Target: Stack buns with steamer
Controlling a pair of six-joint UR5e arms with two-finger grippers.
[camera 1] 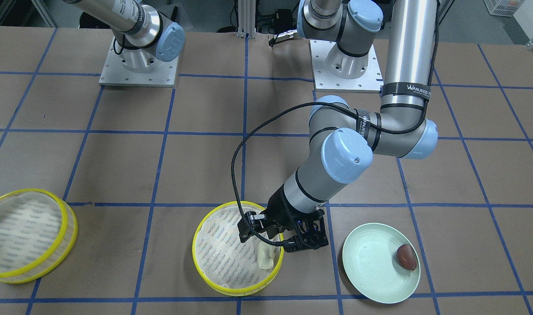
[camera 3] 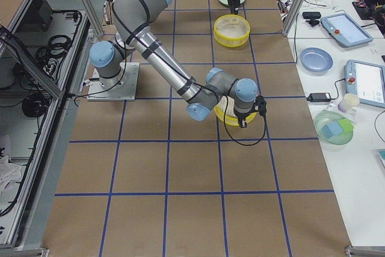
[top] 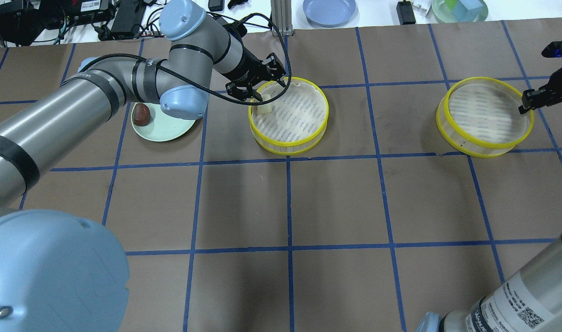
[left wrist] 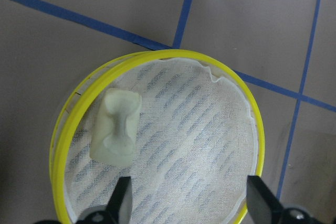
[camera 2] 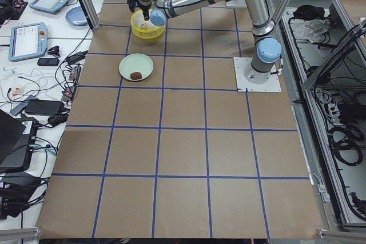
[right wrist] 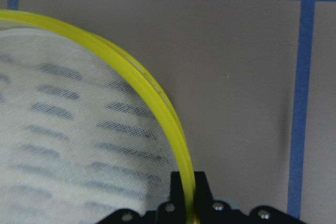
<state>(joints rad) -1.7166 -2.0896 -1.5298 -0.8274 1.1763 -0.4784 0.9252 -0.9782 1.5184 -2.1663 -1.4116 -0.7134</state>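
The cream bun [left wrist: 116, 127] lies inside the middle steamer tier [left wrist: 157, 56], near its rim; it also shows in the overhead view [top: 264, 109]. My left gripper [left wrist: 188, 184] hovers just above this tier [top: 288, 146], open and empty. The dark reddish-brown bun [camera 1: 406, 257] lies on the pale green plate [camera 1: 371, 271]. My right gripper [right wrist: 188, 182] is shut on the yellow rim [right wrist: 131, 66] of the second tier [top: 484, 150], which holds no bun and looks slightly tilted in the front view [camera 1: 43, 262].
My left arm's wrist hides part of the green plate [top: 170, 131] in the overhead view. A blue plate [top: 329, 9] and a bowl with cubes [top: 461, 9] sit beyond the table's far edge. Brown table with blue grid tape between the two tiers.
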